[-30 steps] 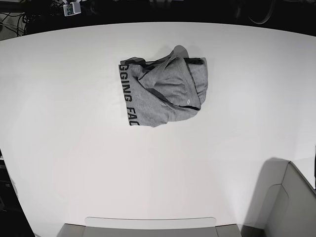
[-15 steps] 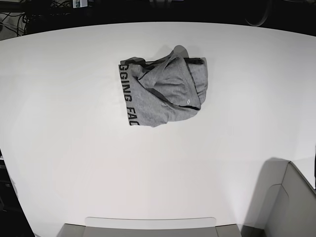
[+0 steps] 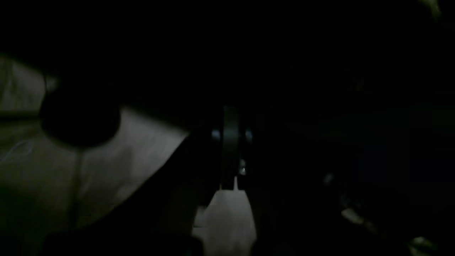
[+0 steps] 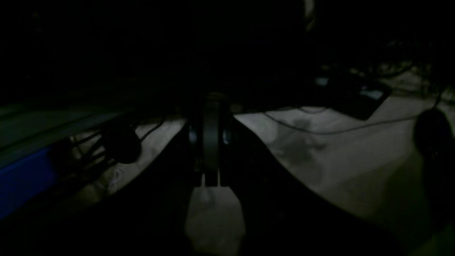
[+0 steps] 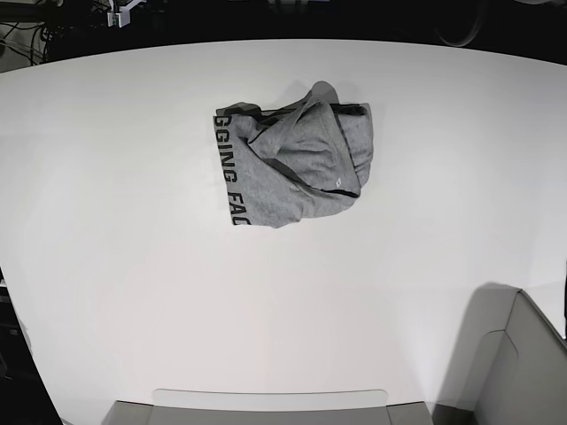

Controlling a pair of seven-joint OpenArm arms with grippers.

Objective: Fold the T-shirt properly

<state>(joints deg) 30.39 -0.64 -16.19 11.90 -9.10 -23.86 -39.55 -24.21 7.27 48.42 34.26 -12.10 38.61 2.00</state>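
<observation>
The heather-grey T-shirt (image 5: 297, 164) lies crumpled in a heap on the white table (image 5: 133, 221), a little behind the middle. Black block lettering runs down its left edge and the dark neckline shows at its right. Neither gripper shows over the table in the base view. Both wrist views are very dark and face away from the table. In the left wrist view the left gripper (image 3: 231, 122) shows its two jaws pressed together. In the right wrist view the right gripper (image 4: 211, 115) stands the same way. Neither holds anything.
A grey box (image 5: 523, 372) stands at the front right corner. A flat grey piece (image 5: 266, 407) lies along the front edge. Dark equipment and cables (image 5: 53, 18) run behind the table's far edge. Cables (image 4: 320, 129) lie on a pale floor in the right wrist view.
A small pale part at the top left edge of the base view has shifted slightly back and forth. The T-shirt has not moved.
</observation>
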